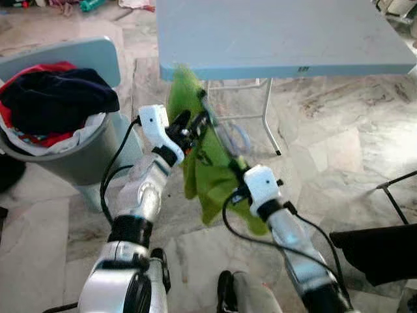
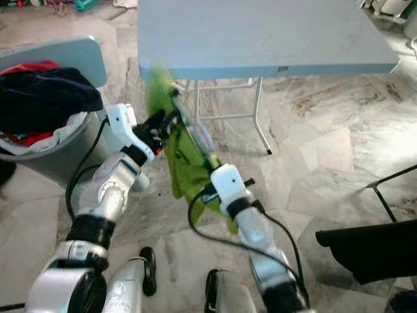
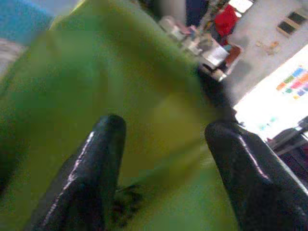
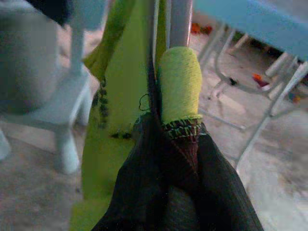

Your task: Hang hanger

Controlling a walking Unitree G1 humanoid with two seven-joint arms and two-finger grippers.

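Observation:
A bright green garment [image 1: 205, 169] hangs on a pale grey hanger [image 1: 227, 135] in front of me, below the near edge of the table. My right gripper [image 4: 171, 127] is shut on the hanger's bar, where green cloth is wrapped around it, and holds it from the lower right [image 1: 240, 177]. My left gripper [image 1: 189, 127] reaches in from the left at the garment's upper part. In the left wrist view its two black fingers [image 3: 103, 144] stand apart, with green cloth [image 3: 154, 96] across the gap.
A grey folding table [image 1: 280, 32] stands just ahead on metal legs [image 1: 270, 117]. A grey laundry basket [image 1: 78, 163] piled with dark and red clothes [image 1: 55, 94] is at my left. A black object [image 1: 378, 251] lies at the lower right on the marble floor.

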